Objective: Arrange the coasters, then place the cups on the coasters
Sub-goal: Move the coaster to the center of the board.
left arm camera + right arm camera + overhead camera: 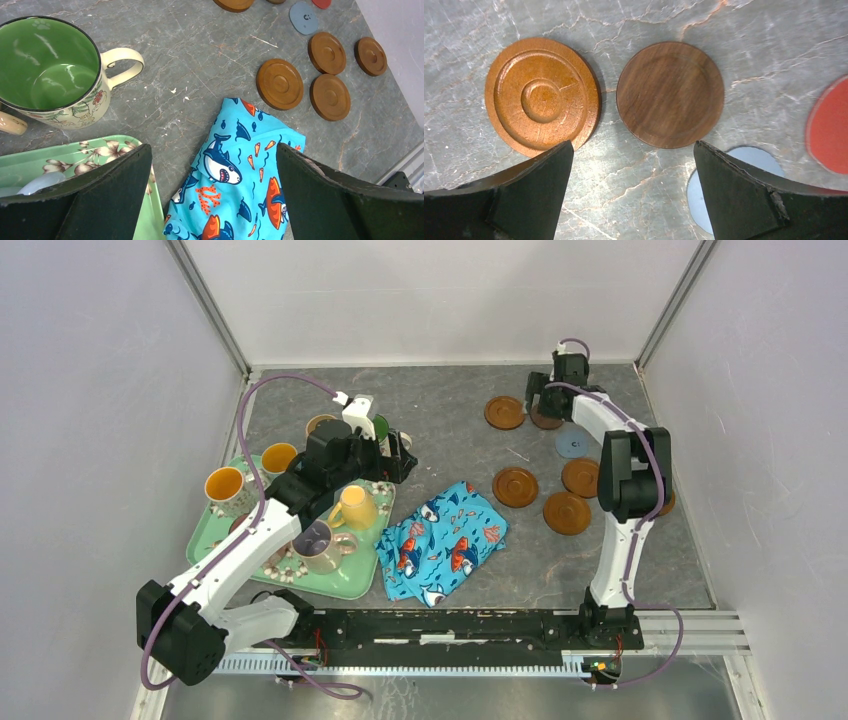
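Note:
Several brown coasters [516, 487] lie on the right of the table, with a blue-grey one [573, 445] among them. In the right wrist view a ringed orange-brown coaster [542, 95] and a plain dark brown coaster [670, 94] lie side by side, with a red coaster [829, 125] at the right edge. My right gripper [633, 147] hovers open just short of those two, empty. Several cups [355, 507] stand on the green tray [352, 585]. A cream cup with a green inside [55, 72] stands on the table beside the tray. My left gripper [212, 150] is open and empty above the cloth's edge.
A blue fish-print cloth [448, 538] lies crumpled between the tray and the coasters. Grey walls enclose the table on the left, back and right. The arms' base rail [450, 625] runs along the near edge.

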Motion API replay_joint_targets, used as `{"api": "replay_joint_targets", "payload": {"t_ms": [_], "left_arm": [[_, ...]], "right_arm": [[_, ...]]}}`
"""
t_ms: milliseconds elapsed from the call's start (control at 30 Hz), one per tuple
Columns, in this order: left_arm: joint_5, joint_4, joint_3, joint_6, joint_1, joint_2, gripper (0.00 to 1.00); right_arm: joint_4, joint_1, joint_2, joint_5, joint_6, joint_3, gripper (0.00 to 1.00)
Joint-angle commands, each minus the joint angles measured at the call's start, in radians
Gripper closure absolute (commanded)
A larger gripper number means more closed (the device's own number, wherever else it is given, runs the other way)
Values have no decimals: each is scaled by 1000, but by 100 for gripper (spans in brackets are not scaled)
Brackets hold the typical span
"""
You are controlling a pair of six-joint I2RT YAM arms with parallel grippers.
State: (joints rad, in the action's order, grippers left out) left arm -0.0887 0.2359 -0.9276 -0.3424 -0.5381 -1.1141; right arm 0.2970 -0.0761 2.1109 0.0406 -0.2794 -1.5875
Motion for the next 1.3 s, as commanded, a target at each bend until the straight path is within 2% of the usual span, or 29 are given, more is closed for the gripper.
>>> {"api": "replay_joint_targets", "payload": {"t_ms": [0,200,433,767,1267], "left_arm": [[-18,-18,-13,79,6,19,0],[-24,-18,-13,76,6,25,0],[-35,-16,-14,69,6,30,0],[-41,-16,-16,66,6,37,0],[-38,-16,-15,66,6,36,0]], "right_arm": [[5,22,-89,73,6,-20,2],[-42,70,-181,112,-27,141,2],[-125,213,-251,108,-91,282,2],[-202,331,-178,19,-158,302,2],[-229,337,-12,-58,-168,160,2]]}}
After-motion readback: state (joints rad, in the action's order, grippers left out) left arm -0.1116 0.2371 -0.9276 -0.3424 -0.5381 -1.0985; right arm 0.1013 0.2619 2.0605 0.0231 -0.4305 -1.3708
